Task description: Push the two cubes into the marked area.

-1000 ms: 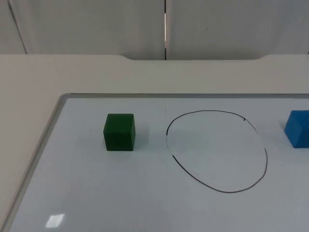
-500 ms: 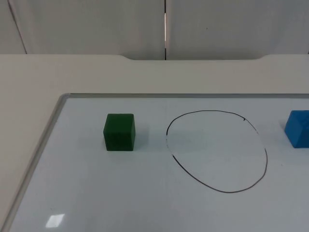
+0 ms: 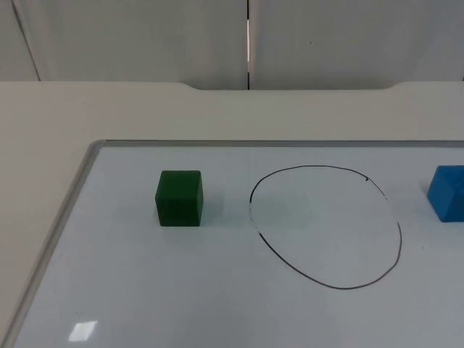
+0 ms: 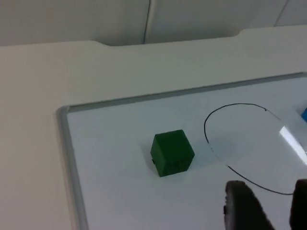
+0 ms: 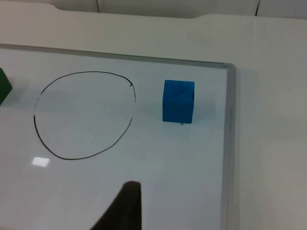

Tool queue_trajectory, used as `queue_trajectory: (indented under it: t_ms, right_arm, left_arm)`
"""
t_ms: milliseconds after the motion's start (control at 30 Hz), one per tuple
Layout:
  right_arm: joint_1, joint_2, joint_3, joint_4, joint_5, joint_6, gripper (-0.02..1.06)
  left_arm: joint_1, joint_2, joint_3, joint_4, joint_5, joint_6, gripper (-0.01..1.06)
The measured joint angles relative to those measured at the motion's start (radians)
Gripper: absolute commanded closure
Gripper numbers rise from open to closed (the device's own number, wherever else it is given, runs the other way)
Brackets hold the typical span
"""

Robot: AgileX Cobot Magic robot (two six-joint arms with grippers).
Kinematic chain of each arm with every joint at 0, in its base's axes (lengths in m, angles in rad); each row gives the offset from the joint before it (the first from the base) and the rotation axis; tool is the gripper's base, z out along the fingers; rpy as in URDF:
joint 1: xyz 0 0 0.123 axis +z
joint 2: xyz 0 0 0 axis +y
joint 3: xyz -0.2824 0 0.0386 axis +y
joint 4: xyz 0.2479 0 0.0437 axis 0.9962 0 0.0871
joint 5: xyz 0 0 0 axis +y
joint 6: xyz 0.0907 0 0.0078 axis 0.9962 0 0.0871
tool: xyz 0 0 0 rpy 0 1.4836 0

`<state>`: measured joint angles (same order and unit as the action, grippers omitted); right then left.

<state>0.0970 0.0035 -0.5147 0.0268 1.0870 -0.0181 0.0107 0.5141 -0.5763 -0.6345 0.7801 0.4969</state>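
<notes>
Top view, dark green cube, blue cube, outside drawn ring, fingers' state unclear.

Whiteboard with metal frame lying flat on white table; grey partition wall behind.

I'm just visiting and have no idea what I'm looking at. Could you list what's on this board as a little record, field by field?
surface: whiteboard with a metal frame, lying on the white table
marked area: hand-drawn black outline, nothing inside it
green cube: outside the outline, on its left
blue cube: outside the outline, on its right
left gripper: above the board, touching neither cube
right gripper: above the board, apart from the blue cube
task status: neither cube pushed in yet
</notes>
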Motion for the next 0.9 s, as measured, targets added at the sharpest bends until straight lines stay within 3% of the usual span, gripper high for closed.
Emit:
queue_trajectory:
  t_ms: [167,433,600,900]
  right_arm:
    - [0.0,0.0,0.0,0.0,0.0,0.0,-0.01]
    - [0.0,0.0,0.0,0.0,0.0,0.0,-0.01]
    - [0.0,0.0,0.0,0.0,0.0,0.002,-0.01]
    - [0.0,0.0,0.0,0.0,-0.002,0.002,-0.01]
  left_arm:
    - [0.0,0.07,0.0,-0.12,-0.018,0.106,0.91]
    - [0.0,0.232,0.0,-0.291,-0.044,0.25,0.91]
    - [0.0,0.381,0.0,-0.481,-0.048,0.429,0.91]
    - [0.0,0.524,0.0,-0.673,-0.083,0.62,0.91]
